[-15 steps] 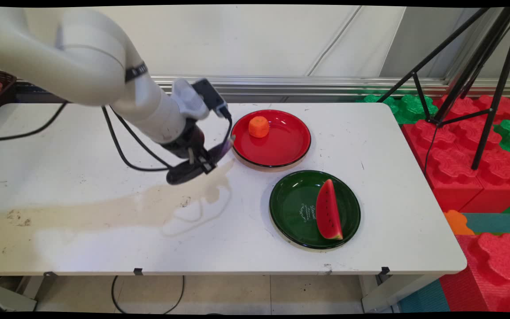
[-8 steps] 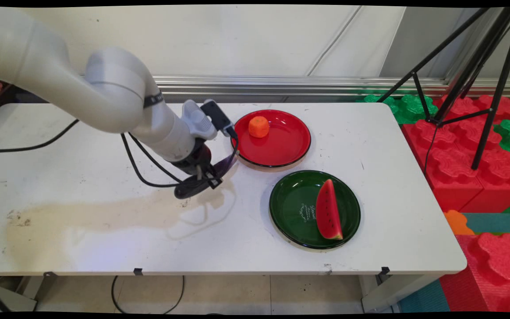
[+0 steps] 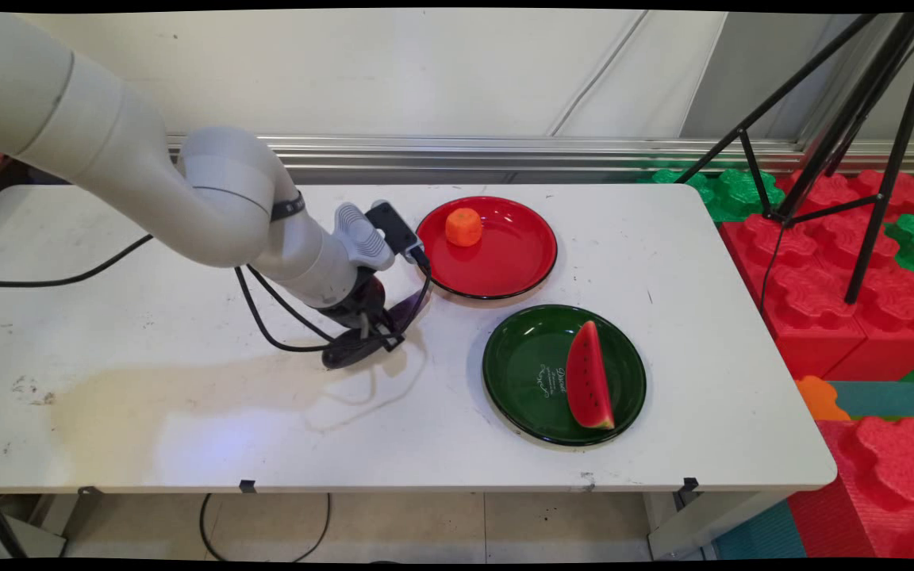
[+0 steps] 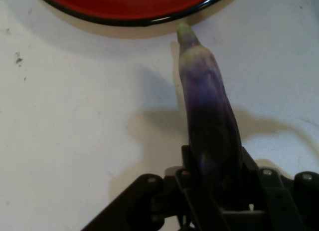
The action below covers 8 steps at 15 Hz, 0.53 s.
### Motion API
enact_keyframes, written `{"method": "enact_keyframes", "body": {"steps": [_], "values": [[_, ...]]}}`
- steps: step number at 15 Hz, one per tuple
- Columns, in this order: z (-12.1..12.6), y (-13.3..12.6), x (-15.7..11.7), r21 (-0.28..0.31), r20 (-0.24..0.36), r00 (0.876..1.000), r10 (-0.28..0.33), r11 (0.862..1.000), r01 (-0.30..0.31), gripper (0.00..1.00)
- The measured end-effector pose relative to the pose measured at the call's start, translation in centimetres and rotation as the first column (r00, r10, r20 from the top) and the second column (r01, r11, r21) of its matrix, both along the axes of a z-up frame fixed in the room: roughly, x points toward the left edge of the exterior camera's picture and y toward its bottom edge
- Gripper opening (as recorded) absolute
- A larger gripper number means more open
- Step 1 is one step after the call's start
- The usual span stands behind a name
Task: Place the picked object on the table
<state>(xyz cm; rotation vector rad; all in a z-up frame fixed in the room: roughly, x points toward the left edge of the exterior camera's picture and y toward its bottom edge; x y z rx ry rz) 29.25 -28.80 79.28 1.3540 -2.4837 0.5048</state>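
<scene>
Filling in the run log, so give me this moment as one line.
claw: shut on eggplant | low over table | eggplant tip near red plate rim | green plate: watermelon slice

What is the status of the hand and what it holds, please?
Hand shut on eggplant, low over table. Eggplant tip near red plate.

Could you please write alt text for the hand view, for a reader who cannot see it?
A black gripper is shut on a long purple eggplant, which points away from the camera with its pale green tip near the black rim of a red plate at the top. White table lies beneath, with the eggplant's shadow.
</scene>
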Motion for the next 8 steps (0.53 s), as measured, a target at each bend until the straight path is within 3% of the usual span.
{"method": "enact_keyframes", "body": {"steps": [3, 4, 8], "values": [[-0.63, -0.10, 0.22, -0.002, -0.005, 1.000, -0.008, 1.000, 0.008, 0.00], [-0.76, -0.10, 0.33, -0.002, -0.007, 1.000, -0.011, 1.000, 0.011, 1.00], [-0.74, 0.02, 0.74, -0.006, -0.011, 0.999, -0.035, 0.999, 0.035, 1.00]]}}
